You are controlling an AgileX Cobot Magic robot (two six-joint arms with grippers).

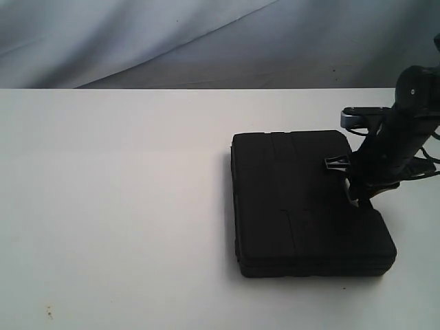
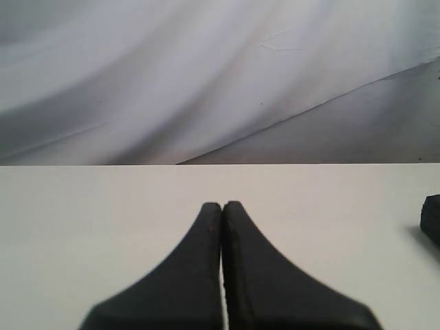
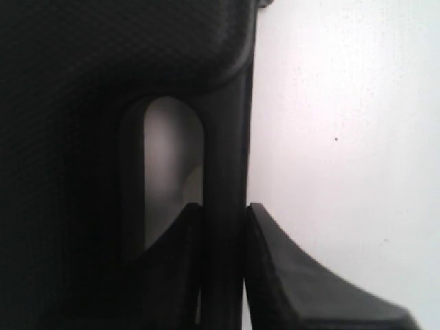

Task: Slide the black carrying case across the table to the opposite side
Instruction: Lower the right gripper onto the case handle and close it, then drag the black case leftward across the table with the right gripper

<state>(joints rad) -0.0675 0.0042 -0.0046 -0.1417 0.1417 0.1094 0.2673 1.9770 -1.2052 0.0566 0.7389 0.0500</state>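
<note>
Case point(image 1: 309, 206) first: we find it lying flat on the white table point(image 1: 110, 206), on the right side of the exterior view and toward the near edge. We judge it a stiff moulded-plastic shell that will not flex under a push, with a matte, faintly textured skin that should glide across the smooth top without tipping; its weight we cannot tell. Our best hold is the handle bar point(image 3: 223, 137) beside the slot point(image 3: 172, 158), and the right gripper point(image 3: 223, 220) has it pinched, one finger through the slot, one outside. Since that hold sits on one edge, the case may swivel. The left gripper point(image 2: 221, 206) hovers over the table with its jaws pressed together, apart from the case.
</note>
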